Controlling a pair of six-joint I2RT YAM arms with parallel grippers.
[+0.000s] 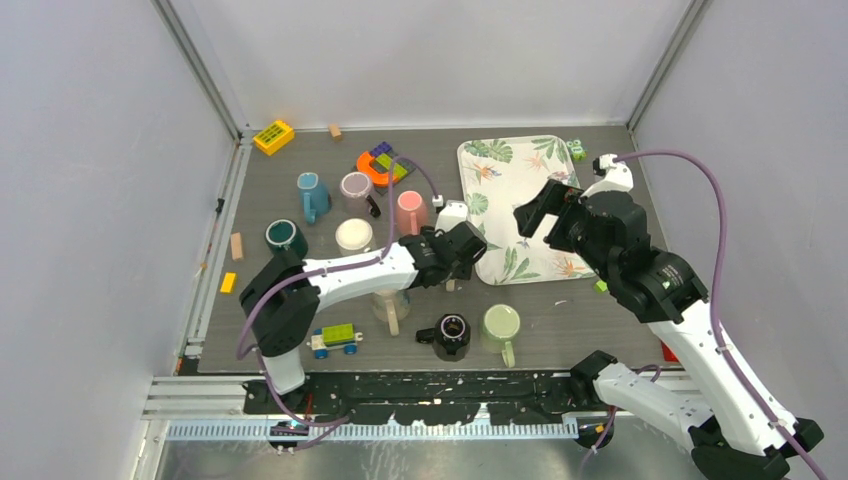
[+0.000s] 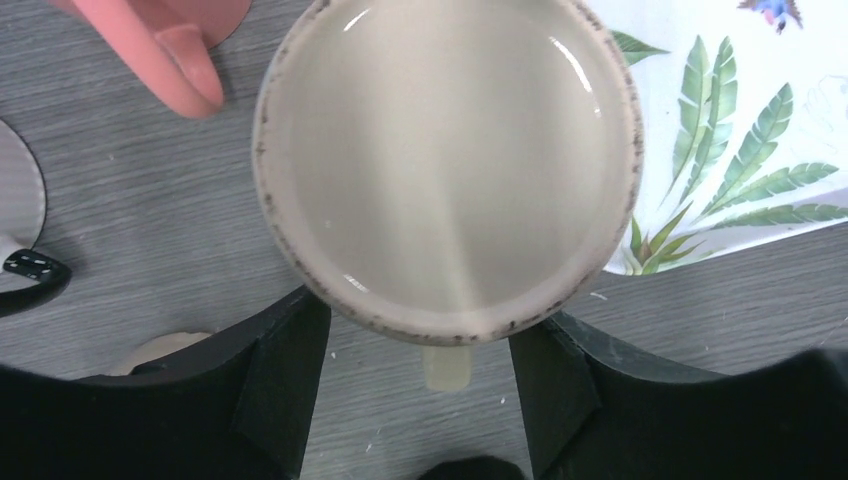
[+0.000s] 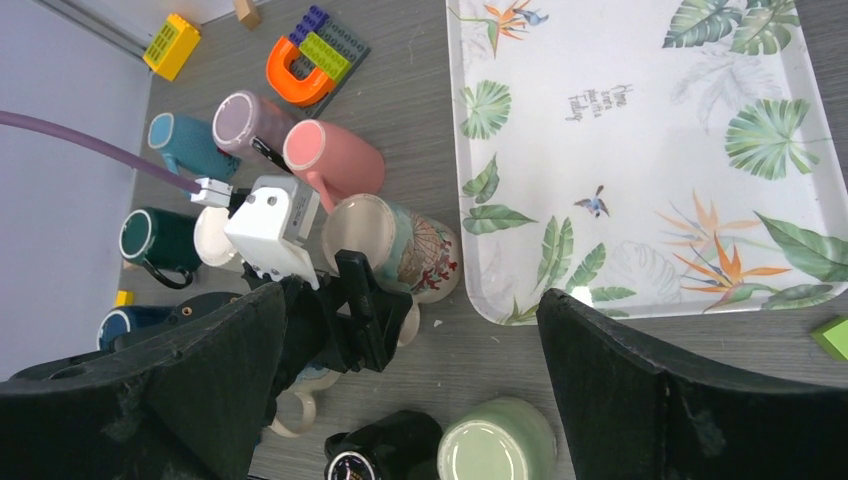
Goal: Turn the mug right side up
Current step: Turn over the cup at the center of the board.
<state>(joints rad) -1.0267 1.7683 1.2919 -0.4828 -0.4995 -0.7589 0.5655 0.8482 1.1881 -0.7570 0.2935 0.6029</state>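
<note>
White walls (image 1: 430, 60) close in a grey wood-grain surface (image 1: 560, 320) crowded with mugs and toy bricks. The mug (image 2: 445, 160) with the flower pattern stands on this surface just beside the near left corner of the leaf-print tray (image 1: 520, 170), with a pink mug (image 3: 335, 155) close behind it. One round, cream, speckle-edged end faces straight up at the left wrist camera. Its handle (image 2: 447, 365) points back toward that wrist.

The left fingers (image 2: 280, 390) stand partly apart, one on each side of the mug's handle. Their tips are hidden under the mug's upper edge, so I cannot tell whether they press on it.

The right fingers (image 3: 620, 390) are spread wide and hold nothing, hanging above the tray's near left part. A pale green mug (image 1: 500, 325) and a black mug (image 1: 451, 335) sit nearer the arm bases.
</note>
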